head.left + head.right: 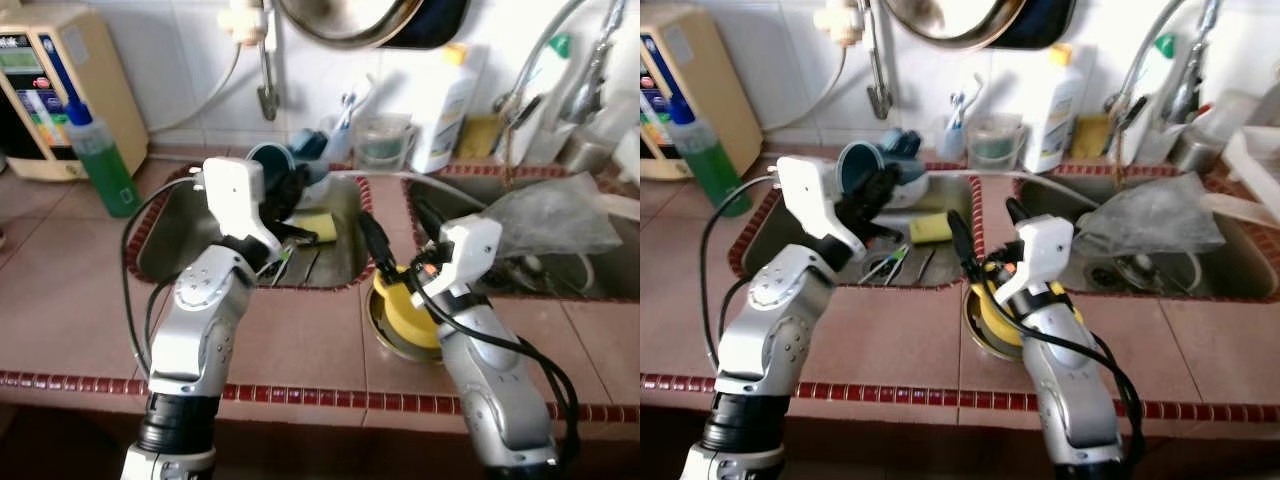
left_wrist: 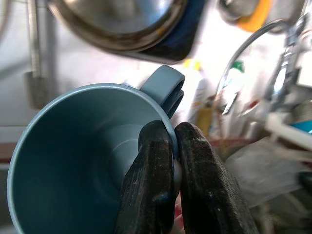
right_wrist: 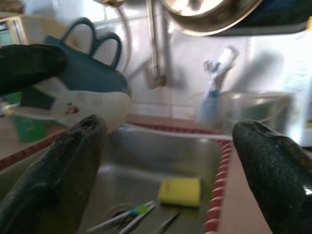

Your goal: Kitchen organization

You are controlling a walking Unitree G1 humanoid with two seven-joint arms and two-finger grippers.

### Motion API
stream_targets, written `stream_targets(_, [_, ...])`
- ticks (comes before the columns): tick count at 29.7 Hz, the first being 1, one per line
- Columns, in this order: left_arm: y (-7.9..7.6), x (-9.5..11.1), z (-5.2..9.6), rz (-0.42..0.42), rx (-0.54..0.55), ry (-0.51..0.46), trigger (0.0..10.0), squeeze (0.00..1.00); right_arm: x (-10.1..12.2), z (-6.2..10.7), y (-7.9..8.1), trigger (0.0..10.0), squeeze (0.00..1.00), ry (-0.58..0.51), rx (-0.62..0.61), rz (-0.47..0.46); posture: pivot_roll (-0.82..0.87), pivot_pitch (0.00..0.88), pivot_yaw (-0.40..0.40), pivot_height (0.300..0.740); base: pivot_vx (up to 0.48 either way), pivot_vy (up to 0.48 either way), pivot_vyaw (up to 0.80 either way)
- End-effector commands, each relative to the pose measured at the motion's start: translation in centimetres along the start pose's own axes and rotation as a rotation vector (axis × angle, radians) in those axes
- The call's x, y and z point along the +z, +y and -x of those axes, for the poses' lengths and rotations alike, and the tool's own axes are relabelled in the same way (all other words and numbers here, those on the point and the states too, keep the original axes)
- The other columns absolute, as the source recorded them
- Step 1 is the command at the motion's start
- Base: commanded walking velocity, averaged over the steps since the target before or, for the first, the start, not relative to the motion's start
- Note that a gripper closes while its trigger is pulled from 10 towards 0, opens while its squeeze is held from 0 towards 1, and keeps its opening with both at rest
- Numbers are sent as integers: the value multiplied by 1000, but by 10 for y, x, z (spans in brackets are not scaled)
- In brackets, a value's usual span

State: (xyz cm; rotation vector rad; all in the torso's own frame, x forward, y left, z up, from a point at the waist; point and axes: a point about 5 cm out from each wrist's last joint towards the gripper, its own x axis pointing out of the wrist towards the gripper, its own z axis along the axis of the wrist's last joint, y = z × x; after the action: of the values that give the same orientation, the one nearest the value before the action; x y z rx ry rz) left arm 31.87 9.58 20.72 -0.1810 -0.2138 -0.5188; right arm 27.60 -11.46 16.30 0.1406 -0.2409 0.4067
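Pinching the blue mug (image 2: 83,161) by its rim with left gripper (image 2: 170,161), lifting above left sink (image 1: 175,235), probably for putting away. Keeping right gripper (image 3: 165,161) spread, waiting near yellow bowl (image 1: 405,310).

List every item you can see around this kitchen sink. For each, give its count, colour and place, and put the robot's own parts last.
Mug: one, blue-grey, rim pinched by the left gripper over the left basin.
Sponge: one, yellow, in the left basin.
Utensils: a few, on the left basin floor.
Yellow dish: one, on the counter in front of the sinks.
Green bottle: one, blue cap, counter left.
White bottle: one, yellow cap, behind the sinks.
Plastic bag: one, clear, over the right basin.
Left gripper: shut on the mug.
Right gripper: open, facing the left basin.
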Motion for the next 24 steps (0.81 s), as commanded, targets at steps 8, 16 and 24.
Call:
stream_targets(8, [19, -6, -4, -113, -4, 57, 10000, 0, 1, 11, 13, 10000, 0, 36, 13, -11, -87, 66, 10, 740, 0, 0, 0])
stream_targets(16, [29, -23, -15, -210, -67, 148, 10000, 0, 12, 20, 13, 10000, 0, 50, -27, -9, -117, 80, 6, 740, 0, 0, 0])
stream_targets(24, [39, -33, -27, -217, -82, 207, 10000, 0, 22, 30, 4, 10000, 0, 60, -72, 2, -162, 81, 21, 740, 0, 0, 0])
